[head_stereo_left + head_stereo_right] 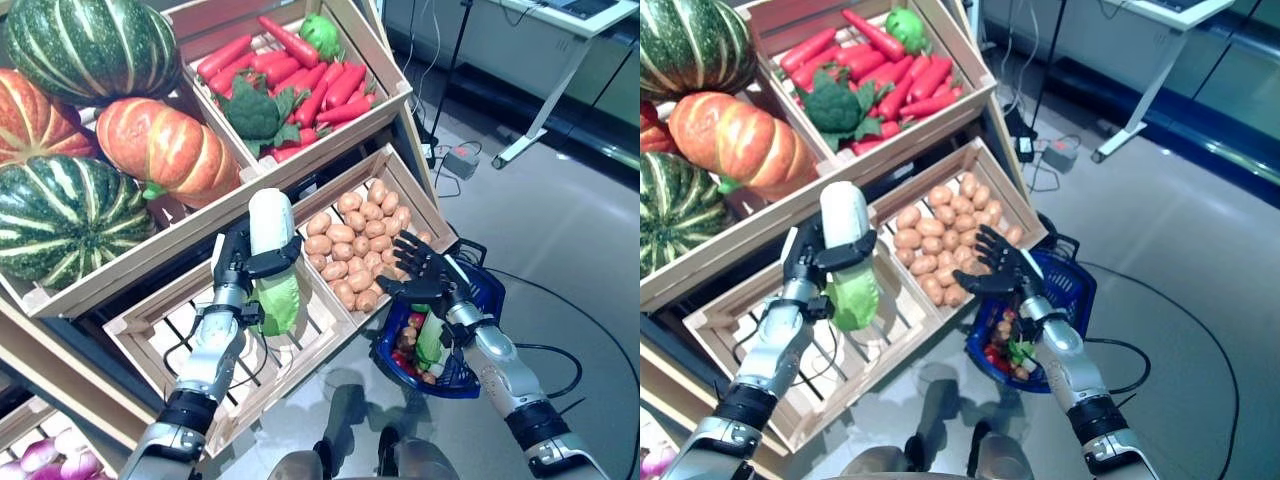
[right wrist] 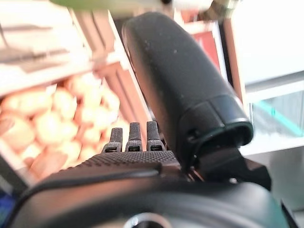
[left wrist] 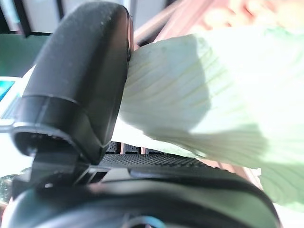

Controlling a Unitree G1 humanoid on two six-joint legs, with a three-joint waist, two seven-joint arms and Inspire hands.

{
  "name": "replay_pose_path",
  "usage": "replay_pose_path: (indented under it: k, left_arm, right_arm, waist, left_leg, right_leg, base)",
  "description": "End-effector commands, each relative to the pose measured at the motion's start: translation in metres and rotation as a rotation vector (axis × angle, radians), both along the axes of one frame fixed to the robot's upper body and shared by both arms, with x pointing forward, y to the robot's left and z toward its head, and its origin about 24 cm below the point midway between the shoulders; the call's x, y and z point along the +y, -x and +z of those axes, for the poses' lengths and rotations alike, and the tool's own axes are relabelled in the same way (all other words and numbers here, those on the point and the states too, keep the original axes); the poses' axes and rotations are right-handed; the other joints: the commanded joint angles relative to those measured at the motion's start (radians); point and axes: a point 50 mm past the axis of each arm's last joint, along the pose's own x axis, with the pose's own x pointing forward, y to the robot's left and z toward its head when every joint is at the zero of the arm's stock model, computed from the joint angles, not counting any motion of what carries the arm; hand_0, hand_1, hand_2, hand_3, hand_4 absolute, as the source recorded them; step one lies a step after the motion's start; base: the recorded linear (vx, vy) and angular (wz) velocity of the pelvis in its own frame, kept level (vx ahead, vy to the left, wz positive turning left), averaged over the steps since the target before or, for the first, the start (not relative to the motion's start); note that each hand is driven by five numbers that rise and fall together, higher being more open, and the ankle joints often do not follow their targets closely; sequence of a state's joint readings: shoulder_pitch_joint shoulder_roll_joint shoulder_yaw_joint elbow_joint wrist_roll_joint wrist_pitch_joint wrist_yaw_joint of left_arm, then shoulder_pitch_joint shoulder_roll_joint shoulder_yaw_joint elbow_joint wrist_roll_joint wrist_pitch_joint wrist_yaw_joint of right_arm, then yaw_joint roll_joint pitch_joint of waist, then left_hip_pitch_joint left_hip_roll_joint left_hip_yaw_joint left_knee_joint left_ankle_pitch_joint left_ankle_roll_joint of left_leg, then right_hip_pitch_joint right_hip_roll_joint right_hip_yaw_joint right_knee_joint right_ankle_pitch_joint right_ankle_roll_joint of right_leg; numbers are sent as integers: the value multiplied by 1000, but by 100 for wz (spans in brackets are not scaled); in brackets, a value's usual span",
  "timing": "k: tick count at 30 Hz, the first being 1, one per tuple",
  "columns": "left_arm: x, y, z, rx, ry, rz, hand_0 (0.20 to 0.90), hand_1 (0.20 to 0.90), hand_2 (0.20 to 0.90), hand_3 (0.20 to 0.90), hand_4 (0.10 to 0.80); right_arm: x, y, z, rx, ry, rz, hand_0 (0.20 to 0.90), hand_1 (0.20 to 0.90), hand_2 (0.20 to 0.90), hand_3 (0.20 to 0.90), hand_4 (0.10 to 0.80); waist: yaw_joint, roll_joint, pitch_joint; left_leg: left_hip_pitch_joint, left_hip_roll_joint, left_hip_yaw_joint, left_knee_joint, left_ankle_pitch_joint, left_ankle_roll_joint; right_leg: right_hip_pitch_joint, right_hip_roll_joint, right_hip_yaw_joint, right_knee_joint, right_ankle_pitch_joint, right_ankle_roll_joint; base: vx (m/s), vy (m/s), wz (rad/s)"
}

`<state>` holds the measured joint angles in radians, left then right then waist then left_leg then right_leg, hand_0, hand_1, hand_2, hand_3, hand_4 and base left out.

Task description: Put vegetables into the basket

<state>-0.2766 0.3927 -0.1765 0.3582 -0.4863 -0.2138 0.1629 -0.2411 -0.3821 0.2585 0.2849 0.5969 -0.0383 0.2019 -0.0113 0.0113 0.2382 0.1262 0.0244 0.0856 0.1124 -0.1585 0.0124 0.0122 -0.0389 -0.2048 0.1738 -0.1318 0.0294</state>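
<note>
My left hand (image 1: 240, 268) is shut on a long cabbage (image 1: 272, 262) with a white stalk and green leaves. It holds the cabbage upright above the lower slatted crate (image 1: 170, 335). The cabbage's pale leaves show against the thumb (image 3: 76, 80) in the left wrist view. My right hand (image 1: 428, 272) is open with fingers straight, above the far left rim of the blue basket (image 1: 488, 290), next to the potato crate. The basket stands on the floor and holds red, green and brown vegetables (image 1: 420, 350). The right wrist view shows the straight fingers (image 2: 134, 138) and thumb (image 2: 180, 85).
A wooden stand (image 1: 385, 115) with crates of vegetables fills the left. The potato crate (image 1: 395, 170) is right beside the basket. A white table leg (image 1: 545, 110) and a grey floor box (image 1: 462, 160) stand at the back right.
</note>
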Motion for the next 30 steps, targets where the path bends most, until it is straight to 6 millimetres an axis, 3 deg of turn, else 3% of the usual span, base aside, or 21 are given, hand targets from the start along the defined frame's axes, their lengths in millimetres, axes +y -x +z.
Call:
replay_pose_path:
  k: [1, 4, 9, 30]
  left_arm:
    - [-3, -4, 50, -297, 76, -11, 300, 300, 300, 300, 400]
    - [-13, -2, 43, -276, 181, -37, 300, 300, 300, 300, 400]
    - [-35, -2, 34, -242, 338, -89, 300, 300, 300, 300, 400]
    - [-76, 5, 21, -159, 358, -284, 300, 300, 300, 300, 400]
  right_arm:
    - [19, 2, 14, -65, -107, 122, 900, 900, 900, 900, 800]
    - [27, 7, 13, -50, -137, 146, 900, 900, 900, 900, 800]
    - [41, 7, 11, -23, -156, 162, 900, 900, 900, 900, 800]
    - [75, 8, 15, 51, -267, 226, 900, 900, 900, 900, 800]
  waist:
    - [8, -35, -153]
    - [7, -34, -167]
    - [5, -39, -171]
    - [18, -51, -162]
  left_leg:
    - [-15, -51, -14, -119, 80, 9]
    - [11, -47, -11, -194, 112, 7]
    - [1, -47, -18, -200, 111, 6]
    - [48, -42, -13, -200, 89, 17]
  right_leg:
    - [113, -12, 19, -149, 38, -19]
    - [133, -3, 13, -214, 71, -13]
    - [146, 4, 4, -257, 93, -13]
    - [189, 11, 9, -261, 87, -20]
  base:
    - [11, -53, -4]
    - [3, -35, 1]
    - [-30, -40, 13]
    - [13, -12, 2]
